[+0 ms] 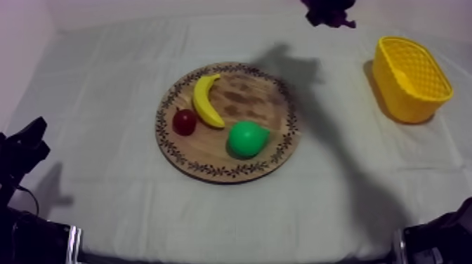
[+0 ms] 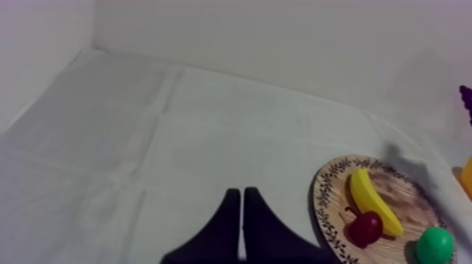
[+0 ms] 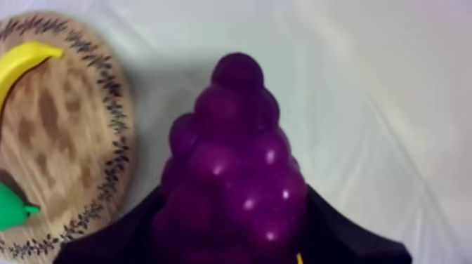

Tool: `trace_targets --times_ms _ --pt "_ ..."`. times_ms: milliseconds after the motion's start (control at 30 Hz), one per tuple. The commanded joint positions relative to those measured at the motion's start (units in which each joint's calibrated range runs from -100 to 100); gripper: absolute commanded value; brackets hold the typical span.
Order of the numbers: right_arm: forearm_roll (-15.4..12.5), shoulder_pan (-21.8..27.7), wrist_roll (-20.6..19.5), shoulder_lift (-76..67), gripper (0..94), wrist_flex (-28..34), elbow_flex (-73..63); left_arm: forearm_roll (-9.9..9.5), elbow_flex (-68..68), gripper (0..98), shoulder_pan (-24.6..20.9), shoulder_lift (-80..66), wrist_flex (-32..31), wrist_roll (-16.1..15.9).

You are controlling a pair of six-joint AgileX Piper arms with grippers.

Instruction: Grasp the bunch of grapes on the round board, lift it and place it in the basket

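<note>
The right pincer (image 3: 233,210) is clenched on the bunch of grapes (image 3: 235,161), one black finger (image 3: 126,235) on each side of the purple cluster. The grapes are off the round wooden board (image 1: 232,165) and held in the air. In the top view they hang at the far side of the table (image 1: 105,84), over the grey-white cloth between the board and the yellow basket (image 1: 411,78). In the right wrist view the patterned rim of the board lies just beside the grapes, with bare cloth under them. A dark shadow falls across the cloth and onto the board's edge on the basket side.

Three toy fruits lie on the board. The banana (image 1: 207,100) is toward the far left part, and the small red fruit (image 1: 185,121) touches or nearly touches its near end. The green pear (image 1: 247,138) sits apart from those two, on the near right part. The basket stands upright at the right of the table, well apart from the board, and nothing shows inside it from above.

The left pincer (image 2: 243,203) is clenched on nothing, its fingers lying together as a narrow wedge low over the bare cloth, to the left of the board. In the top view the left arm (image 1: 21,151) sits at the table's near left edge.
</note>
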Motion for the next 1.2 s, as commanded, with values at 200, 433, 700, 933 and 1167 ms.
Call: trace_targets --times_ms 200,433,700,933,1167 --pt "1.60 6.56 -2.82 -5.73 30.1 -1.89 4.52 -0.02 -0.02 0.1 0.00 0.00 0.02 0.00" --pt "2.31 12.38 -4.32 -7.16 30.3 -3.13 5.77 -0.02 -0.02 0.1 0.00 0.00 0.02 0.00" --pt "4.19 17.08 -8.79 -7.97 30.4 -6.62 9.60 -0.02 -0.02 0.1 0.00 0.00 0.02 0.00" --pt "4.73 19.37 -11.51 -7.95 30.4 -8.88 14.50 -0.02 -0.02 0.1 0.00 0.00 0.02 0.00" --pt "7.01 20.68 -15.71 -5.35 31.7 -11.15 18.55 -0.02 -0.02 0.1 0.00 0.00 0.02 0.00"
